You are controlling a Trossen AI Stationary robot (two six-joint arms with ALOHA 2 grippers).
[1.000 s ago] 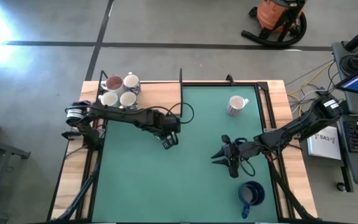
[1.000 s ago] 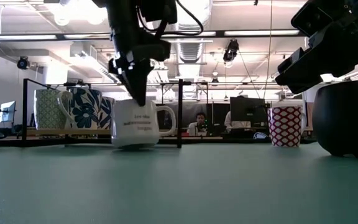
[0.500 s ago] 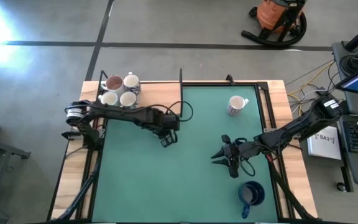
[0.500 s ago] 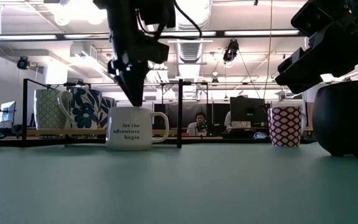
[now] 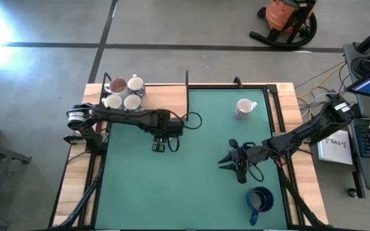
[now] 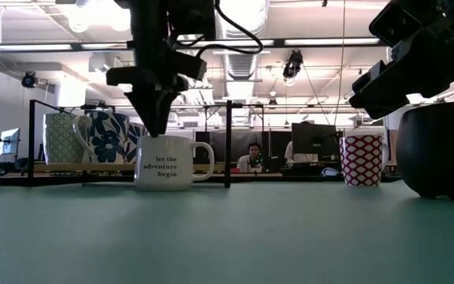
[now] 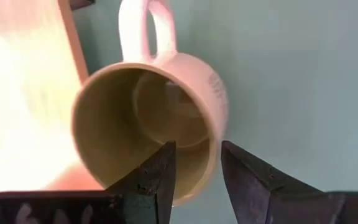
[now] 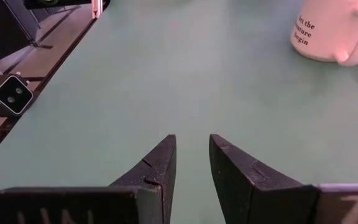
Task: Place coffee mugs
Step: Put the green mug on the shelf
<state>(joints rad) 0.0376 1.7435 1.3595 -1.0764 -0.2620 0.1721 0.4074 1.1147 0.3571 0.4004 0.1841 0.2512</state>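
A white mug [image 6: 168, 162] lettered "let the adventure begin" stands upright on its base on the green mat, with its handle [image 7: 146, 28] toward the table's right. My left gripper [image 7: 197, 168] hangs over its rim, open. One finger is over the mug's hollow and the other is outside its wall, and I see no touch. My right gripper [image 8: 192, 158] hovers open, low over the mat, right of centre [image 5: 236, 160]. A red-patterned mug [image 5: 243, 109] stands far right. A dark blue mug [image 5: 259, 200] stands at the near right.
Several mugs [image 5: 124, 93] are grouped in the far left corner behind a black wire frame [image 6: 31, 142]; one with blue flowers [image 6: 101, 138] shows in the low view. A black post [image 6: 228, 142] stands just behind the white mug. Wooden rails [image 5: 288, 115] border the mat.
The white mug, which hung slightly tilted just above the mat, has come down and now stands upright on it. My left gripper has since shifted toward the table's left edge and turned about its upright axis, while the mug stayed where it was. My right arm has kept still.
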